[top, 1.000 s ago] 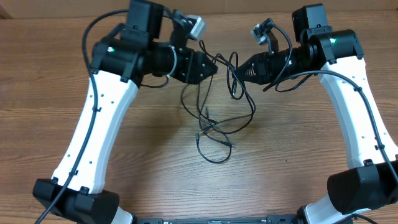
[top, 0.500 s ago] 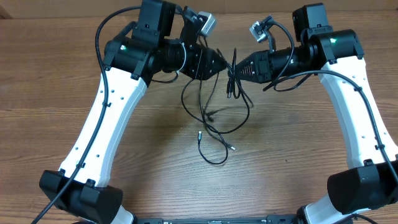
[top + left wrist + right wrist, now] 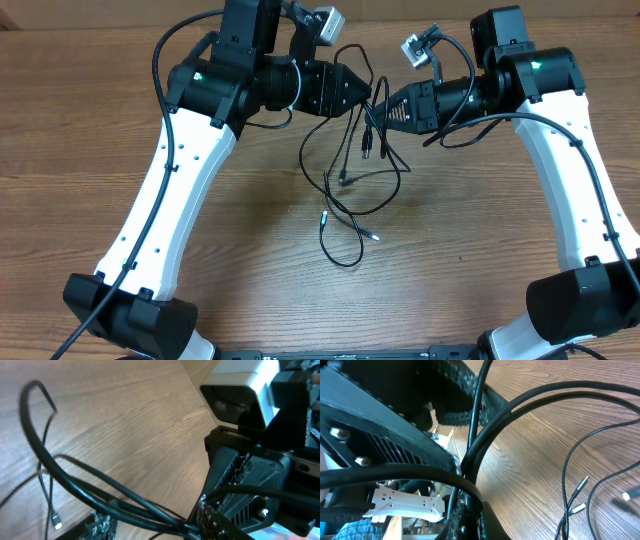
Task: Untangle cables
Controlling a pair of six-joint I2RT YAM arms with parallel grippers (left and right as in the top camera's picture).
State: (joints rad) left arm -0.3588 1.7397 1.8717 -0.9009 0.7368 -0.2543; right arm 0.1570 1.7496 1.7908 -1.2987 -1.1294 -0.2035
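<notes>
A brown wood-grain table (image 3: 90, 150) lay beneath. The left gripper (image 3: 366, 88), part-open around strands, and the right gripper (image 3: 378, 104), clamped on them, met nose to nose; thin black tangled cables (image 3: 352, 170) hung between, looping onto the table.

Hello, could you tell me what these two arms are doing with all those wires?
Both arms are working on a tangle of thin black cables over the wooden table. The left pincer and the right pincer have met nose to nose, the left part-open around strands, the right pinching them, and hold the bunch up. The rest hangs in loops, and the lower loops and small plug ends lie on the wood. The cables remain knotted together.
</notes>
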